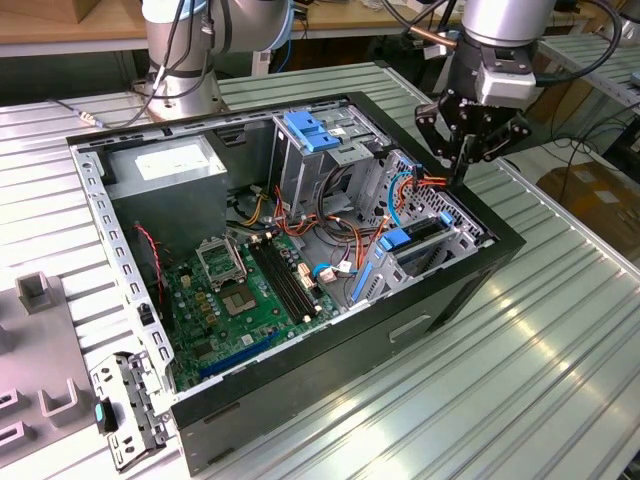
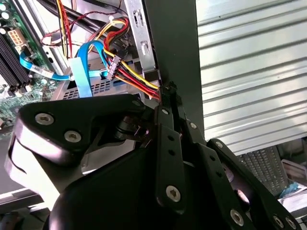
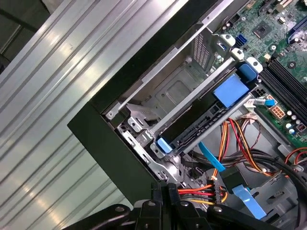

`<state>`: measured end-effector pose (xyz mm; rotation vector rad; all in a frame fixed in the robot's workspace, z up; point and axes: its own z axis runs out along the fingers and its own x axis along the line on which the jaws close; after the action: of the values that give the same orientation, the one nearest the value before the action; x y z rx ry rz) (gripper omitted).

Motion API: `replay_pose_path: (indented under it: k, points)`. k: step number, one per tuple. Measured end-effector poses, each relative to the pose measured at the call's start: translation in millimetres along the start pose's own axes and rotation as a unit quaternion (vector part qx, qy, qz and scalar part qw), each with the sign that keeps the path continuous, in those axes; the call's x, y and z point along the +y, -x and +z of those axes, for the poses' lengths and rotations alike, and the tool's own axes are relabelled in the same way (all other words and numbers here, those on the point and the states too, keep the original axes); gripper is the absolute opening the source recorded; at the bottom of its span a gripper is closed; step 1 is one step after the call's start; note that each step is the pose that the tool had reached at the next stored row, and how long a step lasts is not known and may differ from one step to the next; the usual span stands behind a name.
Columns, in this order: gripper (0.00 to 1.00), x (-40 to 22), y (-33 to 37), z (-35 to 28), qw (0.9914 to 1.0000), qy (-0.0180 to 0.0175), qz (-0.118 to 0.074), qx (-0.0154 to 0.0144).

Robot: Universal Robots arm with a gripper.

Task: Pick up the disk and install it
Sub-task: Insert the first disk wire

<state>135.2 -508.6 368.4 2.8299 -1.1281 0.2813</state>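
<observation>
Open computer case (image 1: 300, 380) on ribbed metal table (image 1: 560, 340). Black gripper (image 1: 462, 172) poised over case's rear corner at exterior view's right, fingers closed on red-yellow cables. Disk (image 1: 425, 238) seated edge-up in drive bay just below and beside gripper, blue rails (image 3: 230, 91) visible, red-yellow cable bundle (image 2: 132, 72) between.

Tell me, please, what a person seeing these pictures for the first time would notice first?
Most striking is the open computer case on the ribbed metal table, with its green motherboard exposed. The black tool hangs at the case's corner on the exterior view's right, fingers closed on the red, yellow and black cables. The disk, with blue carrier rails, sits in the drive bay nearby.
</observation>
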Motion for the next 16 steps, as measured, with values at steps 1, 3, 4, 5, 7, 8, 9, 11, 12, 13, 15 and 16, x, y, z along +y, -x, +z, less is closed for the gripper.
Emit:
replay_pose_path:
  k: [1, 3, 4, 5, 7, 8, 9, 11, 12, 13, 15, 16]
  points:
    - [0.16, 0.4, 0.5, 0.1, 0.99998, 0.0011, 0.006, -0.0001]
    - [0.16, 0.8, 0.9, 0.2, 0.99991, 0.0026, 0.013, -0.0001]
    - [0.16, 1.2, 1.4, 0.2, 0.99980, 0.0039, 0.020, -0.0002]
    - [0.16, 1.6, 1.7, 0.2, 0.99971, 0.0048, 0.024, -0.0002]
    - [0.16, 1.8, 2.0, 0.3, 0.99942, 0.0067, 0.033, -0.0003]
    - [0.16, 1.9, 2.1, 0.4, 0.99925, 0.0077, 0.038, -0.0004]
    - [0.16, 1.9, 2.2, 0.6, 0.99891, 0.0093, 0.046, -0.0004]
    - [0.16, 1.9, 2.2, 0.8, 0.99806, 0.0125, 0.061, -0.0005]
    - [0.16, 1.9, 2.3, 0.9, 0.99776, 0.0134, 0.066, -0.0005]
    - [0.16, 1.9, 2.3, 1.0, 0.99725, 0.0148, 0.073, -0.0006]
    - [0.16, 2.0, 2.4, 1.2, 0.99645, 0.0168, 0.082, -0.0007]
    - [0.16, 2.0, 2.5, 1.3, 0.99595, 0.0179, 0.088, -0.0007]
